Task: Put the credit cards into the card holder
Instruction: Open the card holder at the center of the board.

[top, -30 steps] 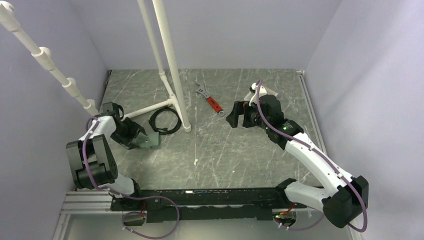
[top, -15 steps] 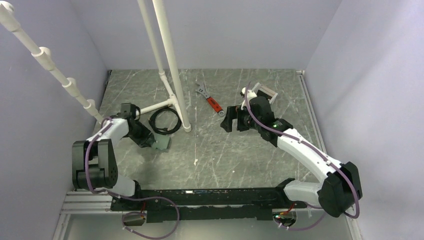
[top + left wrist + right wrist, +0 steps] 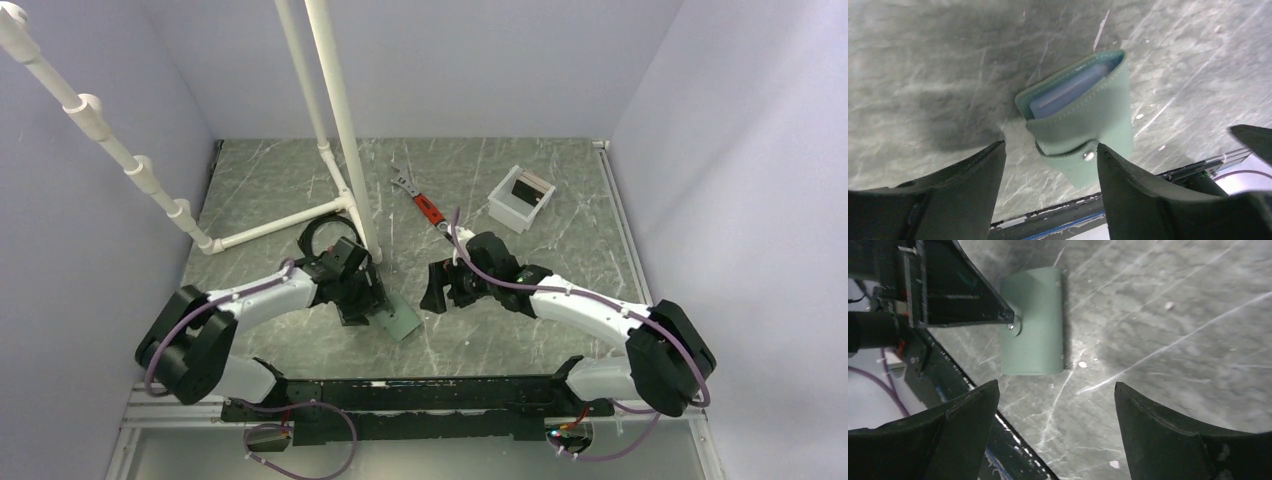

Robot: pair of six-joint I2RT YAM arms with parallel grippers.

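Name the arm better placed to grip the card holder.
Left, probably. The left end effector, open, is at the card holder, which shows between its jaws in the wrist view. The right end effector is open, but the card holder lies off to its side.

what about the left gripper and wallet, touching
Cannot tell: left wrist view has one finger of the left gripper overlapping the wallet edge, hiding any gap.

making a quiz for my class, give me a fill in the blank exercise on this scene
The credit card peeking from the card holder is light ____. The wrench has a ____ handle. The left gripper and the right gripper both stand ____.
Missing words: blue; red; open.
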